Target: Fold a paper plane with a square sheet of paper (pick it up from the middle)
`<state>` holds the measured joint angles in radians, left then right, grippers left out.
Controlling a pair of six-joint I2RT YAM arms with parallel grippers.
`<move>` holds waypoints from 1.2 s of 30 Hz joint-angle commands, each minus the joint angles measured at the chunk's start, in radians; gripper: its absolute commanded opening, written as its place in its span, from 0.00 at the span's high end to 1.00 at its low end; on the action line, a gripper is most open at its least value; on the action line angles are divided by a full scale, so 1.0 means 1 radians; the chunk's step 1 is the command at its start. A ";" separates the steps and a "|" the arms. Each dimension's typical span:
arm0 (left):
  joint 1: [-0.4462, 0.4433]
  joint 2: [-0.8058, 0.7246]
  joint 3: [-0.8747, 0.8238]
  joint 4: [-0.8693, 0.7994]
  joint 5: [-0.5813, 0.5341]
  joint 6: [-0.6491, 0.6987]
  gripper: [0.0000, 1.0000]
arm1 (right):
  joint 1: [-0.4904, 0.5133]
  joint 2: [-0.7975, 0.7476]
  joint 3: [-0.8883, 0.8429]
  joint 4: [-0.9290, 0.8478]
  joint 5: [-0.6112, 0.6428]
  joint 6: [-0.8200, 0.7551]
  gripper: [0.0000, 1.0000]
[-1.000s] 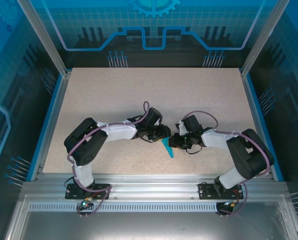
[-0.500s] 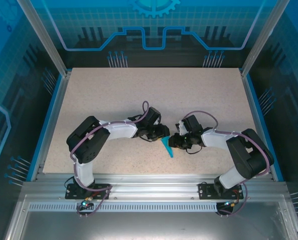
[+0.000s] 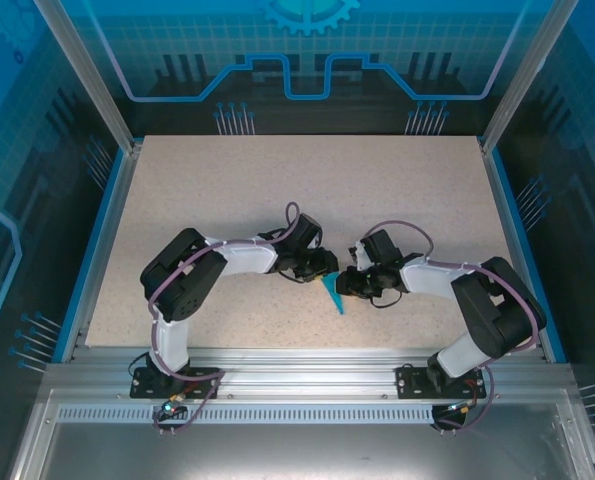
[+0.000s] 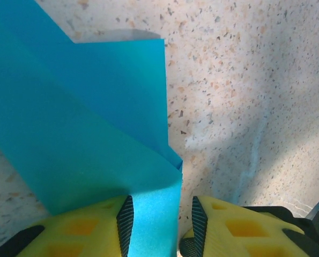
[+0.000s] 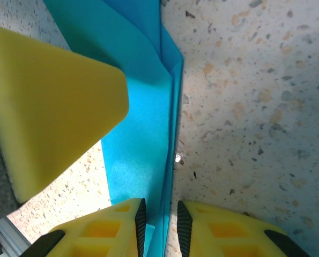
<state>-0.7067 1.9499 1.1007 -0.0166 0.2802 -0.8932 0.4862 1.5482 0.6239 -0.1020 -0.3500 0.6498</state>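
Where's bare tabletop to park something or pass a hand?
Free: far half of the speckled beige tabletop, between the blue side rails, from the back edge to mid-table. Crowded: near centre, where left pincer and right pincer meet at the folded teal-blue paper sheet.

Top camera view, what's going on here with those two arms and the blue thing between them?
Two robot arms are folding a teal-blue paper into a plane near the front middle of the table. The right claw is partly open around the paper's creased edge. The left claw straddles another part of it, jaws partly open with a gap beside one pad. The paper is already folded into narrow layers, but it does not look like a finished plane yet.
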 commanded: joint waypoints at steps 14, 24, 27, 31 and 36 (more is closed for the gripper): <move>0.004 0.031 0.017 -0.045 0.043 0.045 0.62 | 0.040 -0.137 -0.005 -0.019 -0.077 0.005 0.88; 0.006 0.026 0.022 -0.054 0.043 0.046 0.62 | 0.032 0.008 -0.058 0.093 -0.182 0.024 0.91; 0.004 0.024 0.022 -0.061 0.043 0.050 0.62 | 0.032 0.024 -0.079 0.110 -0.188 0.030 0.91; 0.005 0.023 0.025 -0.069 0.040 0.053 0.62 | 0.030 0.023 -0.095 0.105 -0.186 0.024 0.91; 0.006 0.027 0.034 -0.076 0.039 0.054 0.62 | 0.031 0.013 -0.129 0.100 -0.185 0.027 0.90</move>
<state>-0.7040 1.9560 1.1122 -0.0429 0.3168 -0.8608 0.5163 1.5581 0.5354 0.0422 -0.5095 0.6666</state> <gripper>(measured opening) 0.379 0.094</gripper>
